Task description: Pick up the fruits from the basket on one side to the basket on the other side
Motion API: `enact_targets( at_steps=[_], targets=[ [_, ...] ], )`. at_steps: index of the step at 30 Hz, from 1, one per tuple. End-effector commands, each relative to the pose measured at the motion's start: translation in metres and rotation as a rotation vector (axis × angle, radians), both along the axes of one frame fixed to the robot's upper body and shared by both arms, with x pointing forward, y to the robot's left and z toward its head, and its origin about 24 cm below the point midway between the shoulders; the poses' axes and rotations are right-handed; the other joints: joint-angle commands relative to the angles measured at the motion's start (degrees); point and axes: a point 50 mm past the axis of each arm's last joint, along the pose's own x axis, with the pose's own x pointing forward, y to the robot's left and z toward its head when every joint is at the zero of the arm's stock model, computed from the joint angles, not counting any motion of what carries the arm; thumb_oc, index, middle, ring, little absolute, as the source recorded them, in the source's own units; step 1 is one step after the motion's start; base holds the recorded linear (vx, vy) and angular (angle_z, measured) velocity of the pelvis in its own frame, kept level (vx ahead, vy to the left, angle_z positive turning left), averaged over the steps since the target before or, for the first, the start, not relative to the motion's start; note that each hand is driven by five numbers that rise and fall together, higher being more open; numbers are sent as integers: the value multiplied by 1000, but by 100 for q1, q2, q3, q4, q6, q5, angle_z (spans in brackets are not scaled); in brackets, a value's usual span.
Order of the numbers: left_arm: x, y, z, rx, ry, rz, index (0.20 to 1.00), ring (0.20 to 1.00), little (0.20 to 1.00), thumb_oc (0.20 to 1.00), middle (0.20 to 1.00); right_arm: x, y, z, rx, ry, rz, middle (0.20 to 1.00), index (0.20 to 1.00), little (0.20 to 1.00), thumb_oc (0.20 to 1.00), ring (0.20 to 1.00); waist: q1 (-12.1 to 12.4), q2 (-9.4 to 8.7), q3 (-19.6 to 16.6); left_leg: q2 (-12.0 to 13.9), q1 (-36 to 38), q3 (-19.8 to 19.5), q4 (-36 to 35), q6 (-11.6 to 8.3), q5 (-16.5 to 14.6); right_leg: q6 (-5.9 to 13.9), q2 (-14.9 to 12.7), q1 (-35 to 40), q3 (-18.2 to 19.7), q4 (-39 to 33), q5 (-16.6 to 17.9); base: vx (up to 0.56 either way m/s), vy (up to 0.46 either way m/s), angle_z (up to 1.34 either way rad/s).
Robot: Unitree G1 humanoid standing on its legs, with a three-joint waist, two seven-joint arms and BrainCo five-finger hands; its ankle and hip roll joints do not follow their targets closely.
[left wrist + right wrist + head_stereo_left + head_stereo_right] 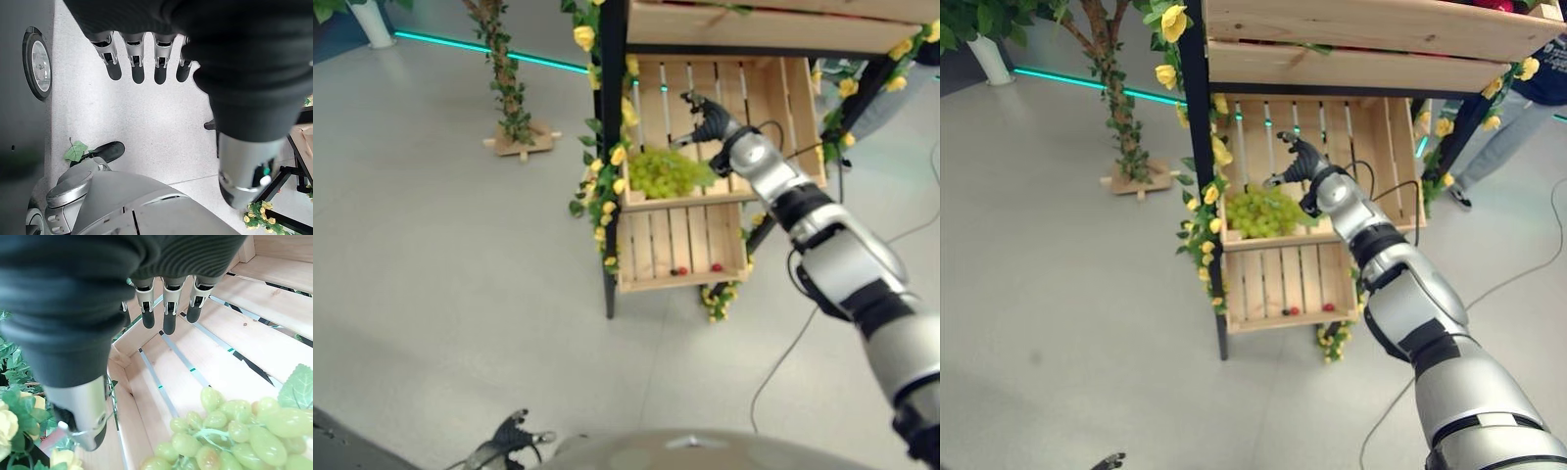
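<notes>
R hand [1301, 162] is up inside the upper wooden crate [1386, 147] of the shelf stand, just above and behind the bunch of green grapes [1263, 211]. Fingers [168, 316] straight and spread, thumb apart, nothing held; not touching the grapes. Grapes lie at the crate's front L corner w/ a green leaf [297, 388] beside them, resting on the slatted bottom.

Lower crate [1283, 284] sits directly under the upper one; a few small red fruits [1328, 307] lie along its front edge. Another wooden crate [1371, 24] tops the stand. Black frame post [1203, 176] at L of the crates carries yellow artificial flowers [1209, 196] and green leaves.

L hand [509, 437] hangs at the robot's side, above the floor, well apart from the stand; fingers [138, 54] straight, relaxed, holding nothing.

No readable writing or labels anywhere; can't tell any brand.

Vine-wrapped trunk on a wooden base [514, 137] stands on the grey floor [431, 255], L of the stand. A person's legs [1503, 137] show behind the stand at R.
</notes>
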Motion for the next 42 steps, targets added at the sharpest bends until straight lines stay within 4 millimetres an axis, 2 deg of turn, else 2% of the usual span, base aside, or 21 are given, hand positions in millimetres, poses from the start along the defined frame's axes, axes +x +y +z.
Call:
enact_targets(
  at_steps=[1, 4, 7, 9, 10, 14, 21, 32, 41, 42],
  targets=[
    [10, 13, 5, 32, -17, 15, 1000, 1000, 1000, 1000, 1000, 3, 4, 63, 94, -172, 11, 1000, 1000, 1000, 1000, 1000, -35, -219, 205, -521, -144, 32, -159, 250, 161, 470, -18, 347, 119, 466, -537, 0, 0, 0],
    [10, 11, 4, 26, -20, 16, 1000, 1000, 1000, 1000, 1000, 1, 4, 66, 137, -187, 34, 1000, 1000, 1000, 1000, 1000, -47, -208, 221, -517, -139, 33, -160, 249, 161, 472, -19, 353, 109, 460, -536, 0, 0, 0],
    [13, 9, 4, 17, -36, 20, 1000, 1000, 1000, 1000, 1000, -9, 5, 76, 304, -244, 124, 1000, 1000, 1000, 1000, 1000, -57, -192, 244, -522, -120, 33, -159, 253, 155, 481, -29, 366, 107, 461, -531, 0, 0, 0],
    [15, 7, 5, 8, -48, 17, 1000, 1000, 1000, 1000, 1000, -18, -2, 81, 420, -280, 186, 1000, 1000, 1000, 1000, 1000, -60, -172, 256, -528, -116, 26, -156, 255, 148, 487, -36, 373, 96, 470, -536, 0, 0, 0],
    [15, 7, 5, 2, -53, 13, 1000, 1000, 1000, 1000, 1000, -26, -13, 77, 527, -292, 229, 1000, 1000, 1000, 1000, 1000, -51, -156, 263, -537, -115, 13, -147, 258, 144, 491, -46, 380, 65, 487, -550, 0, 0, 0],
    [12, 8, 5, -3, -52, 9, 1000, 1000, 1000, 1000, 1000, -38, -26, 71, 601, -303, 285, 1000, 1000, 1000, 1000, 1000, -35, -137, 259, -544, -115, 1, -139, 264, 136, 499, -67, 399, 21, 494, -565, -6, 14, 7],
    [9, 8, 5, -18, -54, 7, 1000, 1000, 1000, 1000, 1000, -60, -39, 66, 635, -310, 383, 1000, 1000, 1000, 1000, 1000, -53, -88, 240, -554, -126, 18, -136, 255, 139, 518, -96, 404, -11, 479, -558, -4, 5, 1],
    [9, 4, 4, -31, -54, -11, 1000, 1000, 1000, 1000, 1000, -66, -43, 51, 621, -265, 396, 1000, 1000, 1000, 1000, 1000, -78, -45, 234, -547, -107, 26, -110, 256, 132, 508, -109, 424, -10, 476, -556, -2, 1, -1],
    [7, 1, 3, -40, -50, -13, 1000, 1000, 1000, 1000, 1000, -73, -29, 34, 582, -182, 474, 1000, 1000, 1000, 1000, 1000, -99, -43, 241, -537, -104, 12, -109, 250, 140, 510, -107, 424, -1, 474, -558, 0, 0, 0],
    [8, 0, 3, -40, -52, -17, 1000, 1000, 1000, 1000, 1000, -78, -23, 25, 598, -147, 510, 1000, 1000, 1000, 1000, 1000, -104, -44, 254, -541, -105, 5, -112, 248, 150, 512, -105, 426, -1, 470, -551, 0, 0, 0]
  ],
)
